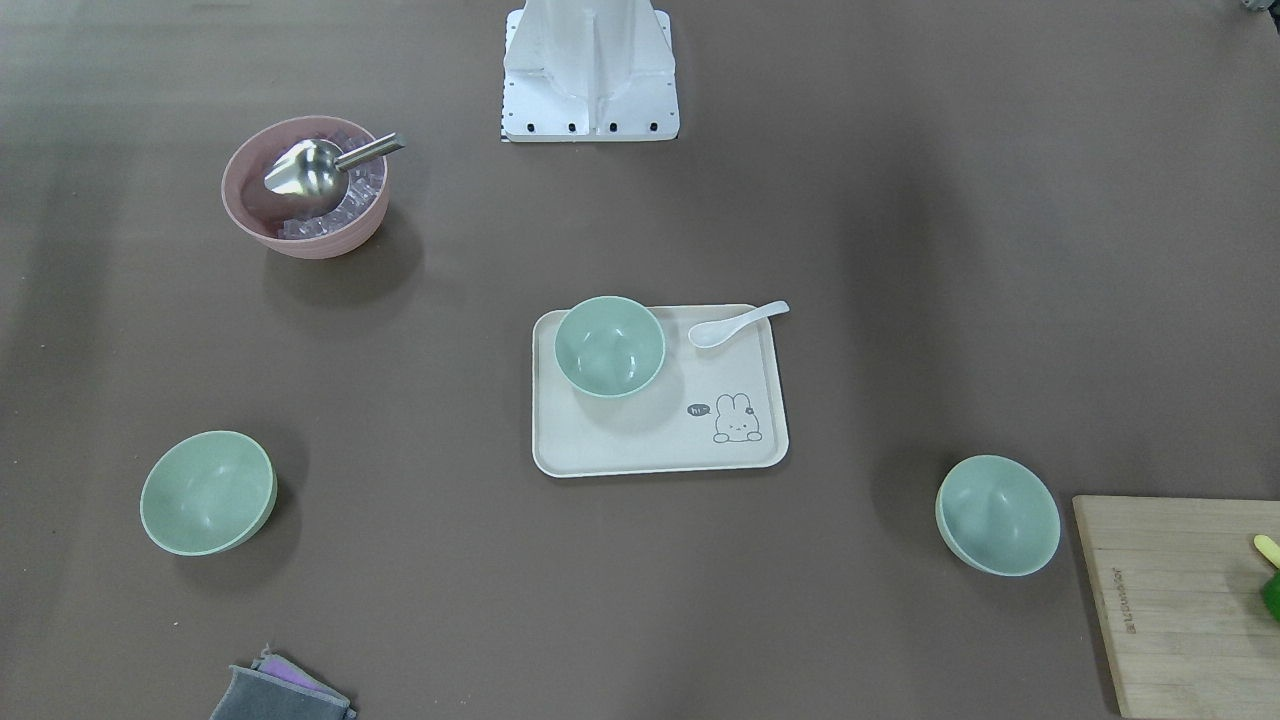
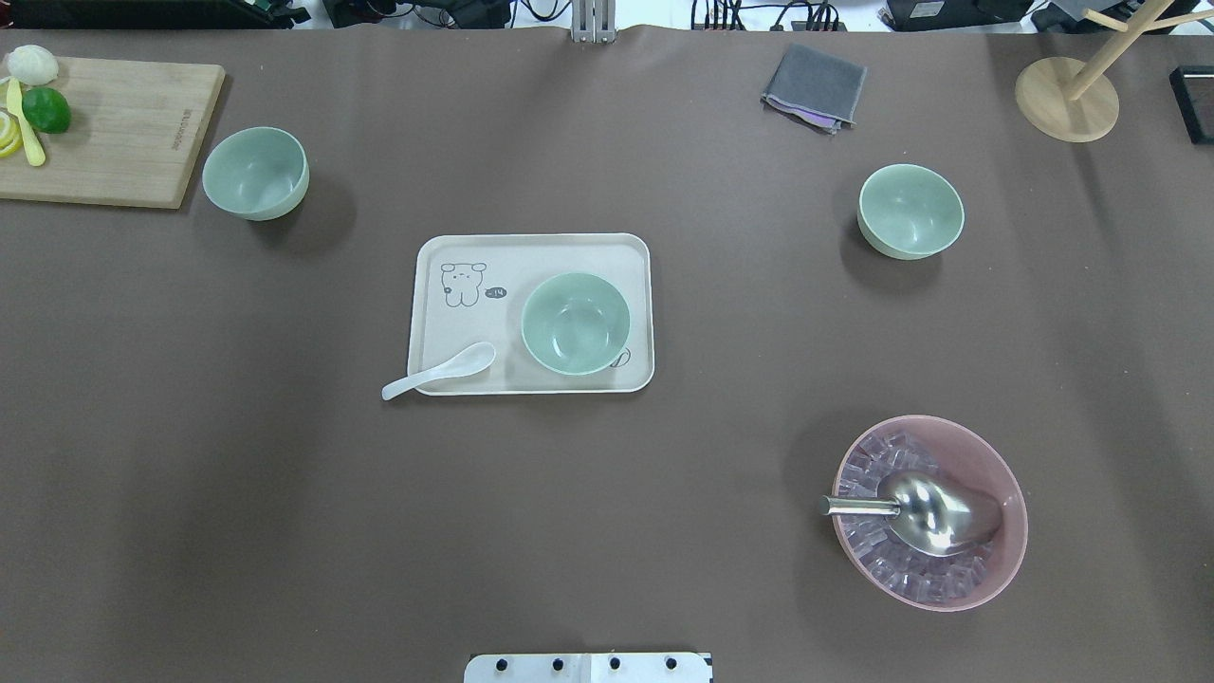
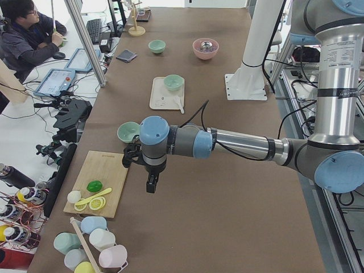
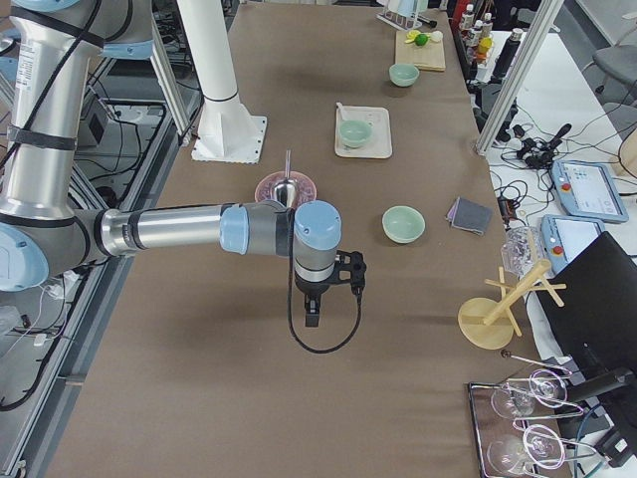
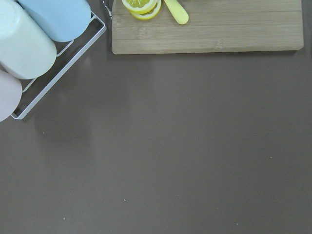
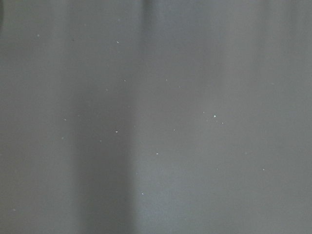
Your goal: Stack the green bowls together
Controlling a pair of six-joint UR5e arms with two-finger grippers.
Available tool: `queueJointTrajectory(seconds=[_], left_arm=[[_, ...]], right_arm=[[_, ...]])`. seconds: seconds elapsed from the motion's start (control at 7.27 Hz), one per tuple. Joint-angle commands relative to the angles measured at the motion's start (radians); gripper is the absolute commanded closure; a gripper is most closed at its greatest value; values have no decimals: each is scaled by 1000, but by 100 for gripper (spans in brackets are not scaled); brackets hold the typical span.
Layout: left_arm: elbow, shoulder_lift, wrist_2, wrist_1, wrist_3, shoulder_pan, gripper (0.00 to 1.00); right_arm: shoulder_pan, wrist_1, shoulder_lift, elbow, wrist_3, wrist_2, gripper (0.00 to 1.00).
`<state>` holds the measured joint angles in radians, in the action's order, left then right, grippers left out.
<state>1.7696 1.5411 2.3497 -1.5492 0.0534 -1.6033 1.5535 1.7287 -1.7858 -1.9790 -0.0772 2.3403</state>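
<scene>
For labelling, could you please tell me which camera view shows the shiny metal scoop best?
Overhead exterior: the shiny metal scoop appears largest, lying on ice in the round pink bowl. Front-facing shows it smaller, side views tiny, wrist views nothing.

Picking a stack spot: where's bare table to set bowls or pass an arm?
Widest bare stretch: between tray and robot base, left of pink bowl. Also open between tray and right bowl. Crowded: board corner with the left bowl.
</scene>
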Motion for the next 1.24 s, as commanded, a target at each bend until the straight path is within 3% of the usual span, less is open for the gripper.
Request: queueJointTrajectory(seconds=[0.0,0.28,0.69,0.96,1.1], left_arm=[[34,68,0,-3,-7,8,2],[25,138,2,-29,-7,8,2],[-48,145,8,-262,-3,22,2],[-48,166,33,-360,-109,110,2],[-64,210,10,-374,-166,219,2]], right_arm=[[7,-6,35,-91,8,-1,0],[36,-43,66,-86,11,10,0],[48,-60,54,-74,7,13,0],[40,-104,80,-60,58,8,0],[27,-104,118,-41,132,14,0]])
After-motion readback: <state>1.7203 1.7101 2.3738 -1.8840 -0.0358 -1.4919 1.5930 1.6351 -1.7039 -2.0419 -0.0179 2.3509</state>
